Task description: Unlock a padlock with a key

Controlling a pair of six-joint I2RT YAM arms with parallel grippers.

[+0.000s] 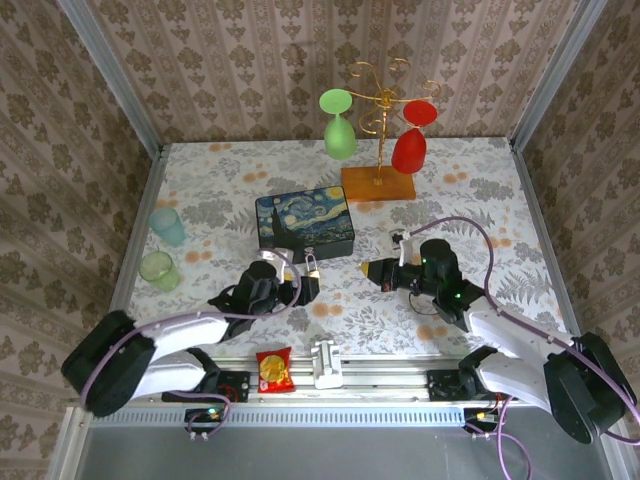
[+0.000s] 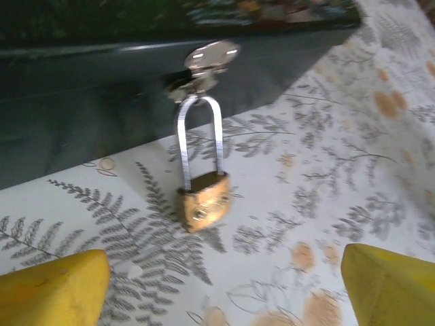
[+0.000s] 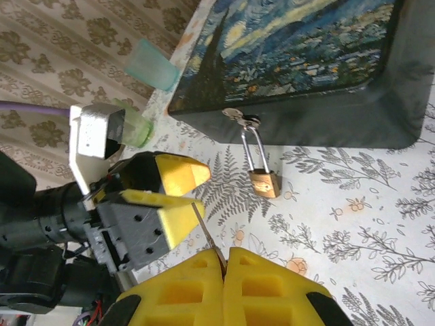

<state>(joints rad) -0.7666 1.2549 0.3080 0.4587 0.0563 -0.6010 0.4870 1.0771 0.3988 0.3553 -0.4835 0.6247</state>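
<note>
The left end effector (image 2: 224,278) hovered empty, jaws spread wide, just before the padlock (image 2: 204,204). The padlock hung, apparently locked, from the hasp (image 2: 207,61) on the near side of the painted box (image 1: 303,222), mid-desk (image 1: 480,200), its brass body resting on the desk. Right of it, the right end effector (image 3: 226,261) pinched a thin key (image 3: 204,227). The step in hand looked like bringing the key over. Next, the lock probably needed steadying and the blade aligning with the keyhole.

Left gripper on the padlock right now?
No: the padlock hangs free from the box latch, and the left gripper stands open short of it.
</note>
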